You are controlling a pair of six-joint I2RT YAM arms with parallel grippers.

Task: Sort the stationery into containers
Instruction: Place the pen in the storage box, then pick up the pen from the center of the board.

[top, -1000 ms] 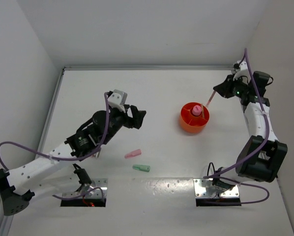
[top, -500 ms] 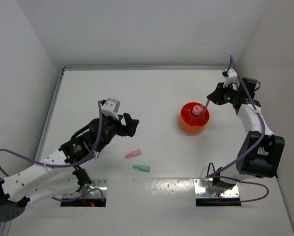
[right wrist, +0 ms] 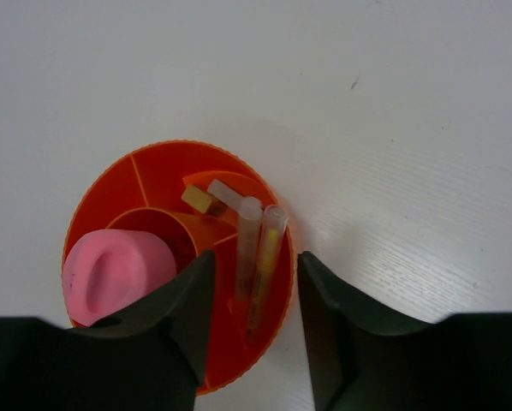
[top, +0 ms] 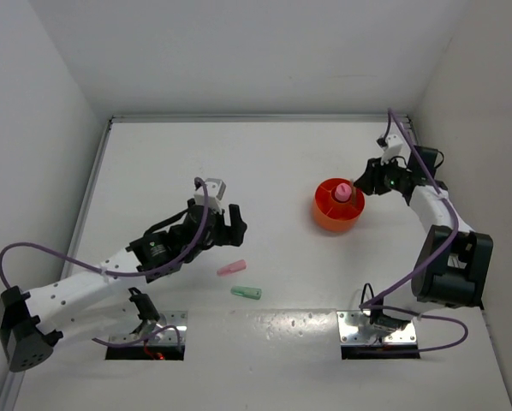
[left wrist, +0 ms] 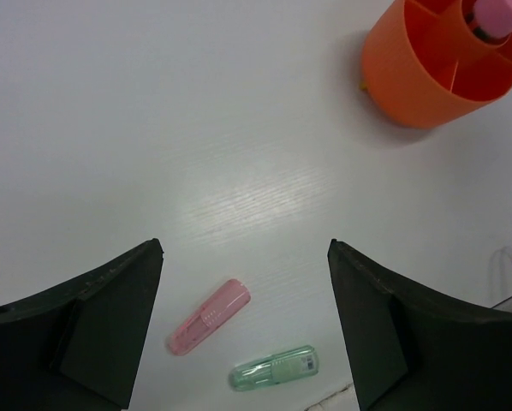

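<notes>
**A:** While the orange cup [top: 331, 219] is standing on the right half of the table [top: 264, 154], what is it holding so far?

**B:** Item one: the pink-capped tube [right wrist: 119, 272], sitting upright in the centre well. Items two and three: a yellow stick [right wrist: 269, 253] and a pale stick [right wrist: 246, 244], leaning side by side in one outer compartment. Item four: a beige bit [right wrist: 199, 199], lying just beside the sticks' upper ends. I cannot tell whether it is sharing their compartment. The one other outer compartment in view is showing only orange plastic.

**A:** And what is waiting outside the cup?

**B:** Two pieces: the pink marker [left wrist: 209, 316] and the green marker [left wrist: 273, 368]. They are lying near each other on the table, well apart from the cup and in front of the left arm.

**A:** How are the grippers standing?

**B:** The left gripper [left wrist: 245, 248] is hovering above those two markers with its jaws spread wide, carrying nothing. The right gripper [right wrist: 256, 257] is hanging just over the cup, above the sticks. Its jaws are standing a narrow gap apart and seem to be pinching nothing.

**A:** So how far along is the sorting looking?

**B:** I am judging it mostly done, with four pieces in and two markers left. The left arm is looking best placed for both.
</notes>
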